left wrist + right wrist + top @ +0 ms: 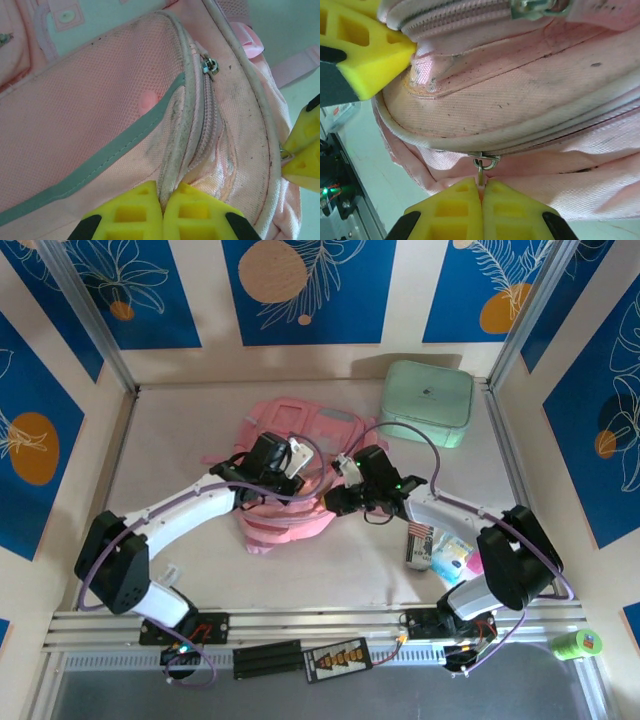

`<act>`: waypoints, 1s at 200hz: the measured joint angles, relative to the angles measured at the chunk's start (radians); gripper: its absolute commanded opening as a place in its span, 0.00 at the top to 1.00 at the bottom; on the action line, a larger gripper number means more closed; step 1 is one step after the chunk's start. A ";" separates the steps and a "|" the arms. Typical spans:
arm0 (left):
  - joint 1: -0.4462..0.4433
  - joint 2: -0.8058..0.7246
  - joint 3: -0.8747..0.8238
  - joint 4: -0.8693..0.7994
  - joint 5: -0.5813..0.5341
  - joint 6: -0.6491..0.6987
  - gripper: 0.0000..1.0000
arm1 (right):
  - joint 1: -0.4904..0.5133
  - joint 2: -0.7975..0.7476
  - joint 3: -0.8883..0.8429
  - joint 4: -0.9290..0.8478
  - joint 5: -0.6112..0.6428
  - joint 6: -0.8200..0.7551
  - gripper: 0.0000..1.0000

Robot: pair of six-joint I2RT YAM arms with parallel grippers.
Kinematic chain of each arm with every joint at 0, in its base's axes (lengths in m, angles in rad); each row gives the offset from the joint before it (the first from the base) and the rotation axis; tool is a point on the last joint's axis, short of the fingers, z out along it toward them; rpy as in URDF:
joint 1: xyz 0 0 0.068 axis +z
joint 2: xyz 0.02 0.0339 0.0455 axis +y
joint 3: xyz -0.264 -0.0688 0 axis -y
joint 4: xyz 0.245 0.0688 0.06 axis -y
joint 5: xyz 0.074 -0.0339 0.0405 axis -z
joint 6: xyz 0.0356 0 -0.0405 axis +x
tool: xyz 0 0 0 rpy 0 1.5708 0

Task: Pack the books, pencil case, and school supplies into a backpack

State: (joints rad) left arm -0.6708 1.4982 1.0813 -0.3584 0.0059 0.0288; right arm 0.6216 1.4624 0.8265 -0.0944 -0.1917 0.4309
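While the left gripper [162, 195] pinches a fabric fold of the backpack [90, 105], the right gripper [481, 192] — jaws together — clamps its zipper pull [482, 162]. A mint-green box [428, 400] sits beyond the backpack.

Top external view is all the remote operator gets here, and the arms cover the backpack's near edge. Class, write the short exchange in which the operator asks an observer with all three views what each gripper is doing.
Operator: From above I can't see the left fingertips. Are they on anything?
Observer: Yes. The left gripper is shut, pinching a piped edge of the backpack next to a zipper.
Operator: And the right one, at the backpack's side?
Observer: The right gripper is shut on a small metal zipper pull that hangs from a second zipper, lower on the bag.
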 measured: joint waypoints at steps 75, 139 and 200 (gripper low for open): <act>0.000 0.065 0.027 0.032 0.025 -0.127 1.00 | 0.076 0.012 -0.066 0.198 0.031 0.193 0.99; 0.007 0.065 0.027 0.073 0.050 -0.159 1.00 | -0.009 -0.182 -0.286 0.315 0.129 0.319 0.57; 0.015 0.040 0.006 0.100 0.073 -0.151 1.00 | -0.137 -0.194 -0.228 0.283 0.101 0.487 0.41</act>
State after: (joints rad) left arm -0.6556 1.5387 1.0870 -0.2588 0.0792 -0.1223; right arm 0.4850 1.2682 0.5983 0.1890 -0.0910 0.9180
